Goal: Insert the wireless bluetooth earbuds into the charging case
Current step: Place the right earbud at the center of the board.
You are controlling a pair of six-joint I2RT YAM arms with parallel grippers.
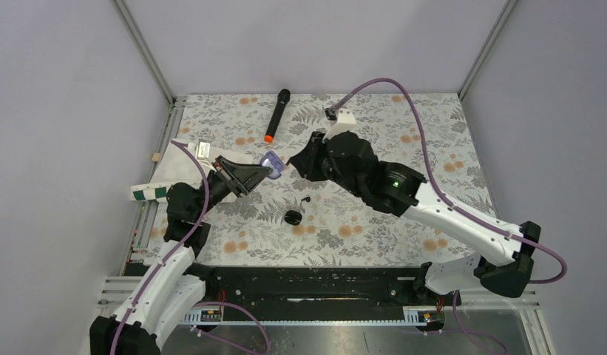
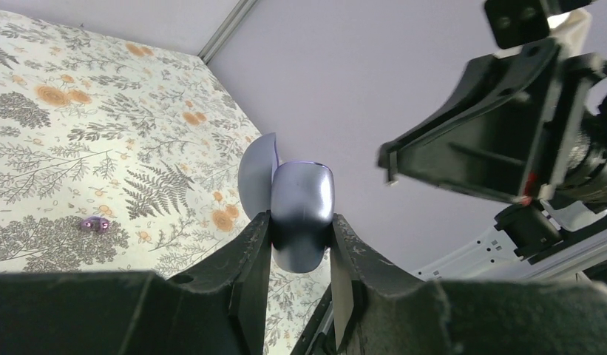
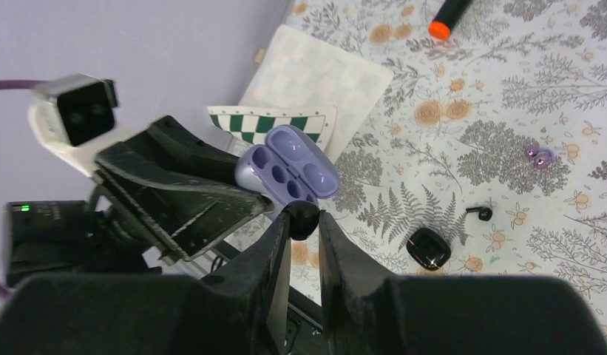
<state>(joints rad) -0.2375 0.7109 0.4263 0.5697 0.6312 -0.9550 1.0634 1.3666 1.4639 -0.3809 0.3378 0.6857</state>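
My left gripper (image 2: 300, 222) is shut on a lavender charging case (image 2: 304, 200), lifted off the table with its lid (image 2: 257, 170) swung open; from above, that case (image 1: 273, 161) sits at the finger ends. Its empty wells (image 3: 289, 174) face my right gripper (image 3: 303, 220), which is shut on a small black earbud (image 3: 302, 214) just below the case's rim. On the table lie a closed glossy black case (image 1: 293, 217) (image 3: 429, 248), a second black earbud (image 1: 305, 200) (image 3: 480, 213) beside it, and a purple earbud (image 3: 540, 157) (image 2: 95, 224).
A black microphone with an orange end (image 1: 276, 115) lies at the back of the floral tablecloth (image 1: 404, 126). A green-and-white chequered strip (image 1: 151, 192) and a pale chequered pad (image 3: 315, 81) lie at the left edge. Metal frame posts stand at the back corners.
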